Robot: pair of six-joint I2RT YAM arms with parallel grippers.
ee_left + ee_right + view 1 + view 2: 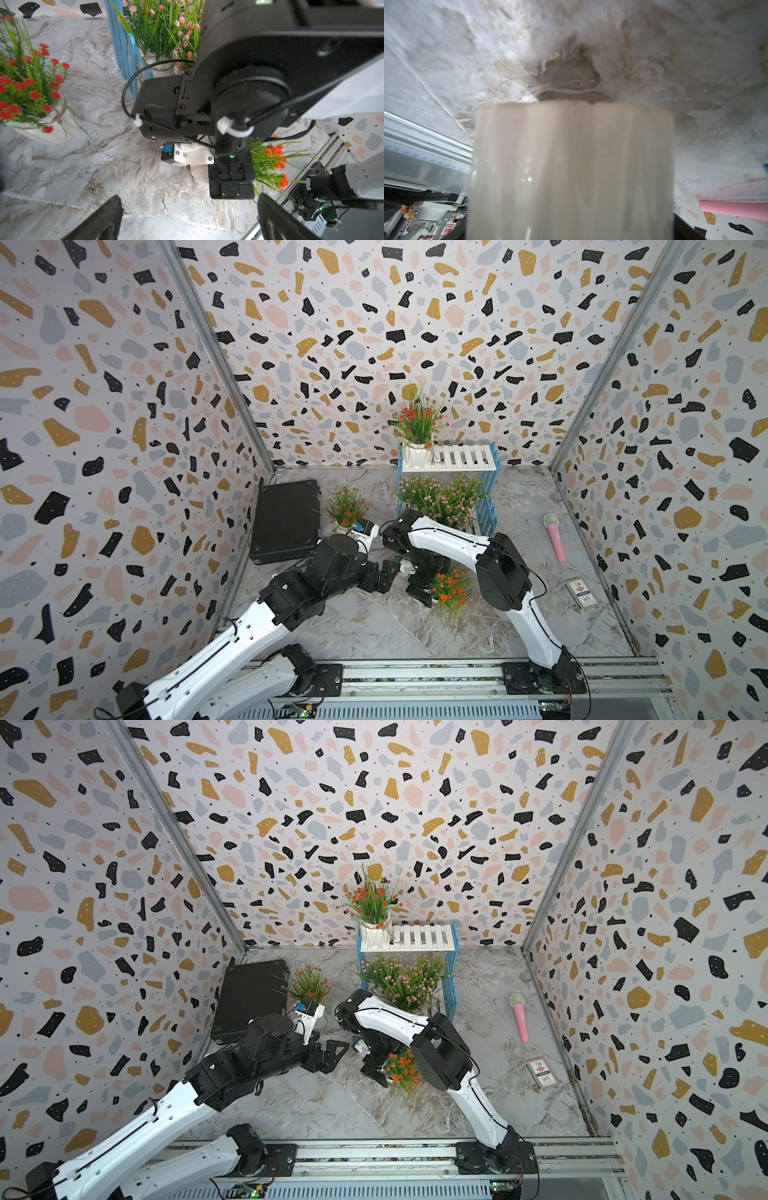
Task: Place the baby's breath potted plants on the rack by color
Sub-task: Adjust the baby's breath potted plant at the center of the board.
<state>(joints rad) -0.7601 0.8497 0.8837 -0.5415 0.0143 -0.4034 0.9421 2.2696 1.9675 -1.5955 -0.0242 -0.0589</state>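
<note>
Left of the rack, a red-flowered plant stands. Before the rack the left gripper hangs spread, empty. The right gripper straddles the pot of an orange-flowered plant, grip impossible to tell. Pink plants crowd the lower shelf, a red-bloomed plant on top.

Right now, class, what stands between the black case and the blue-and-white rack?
One red-flowered potted plant stands upright between the black case and the rack. Both top views show it.
</note>
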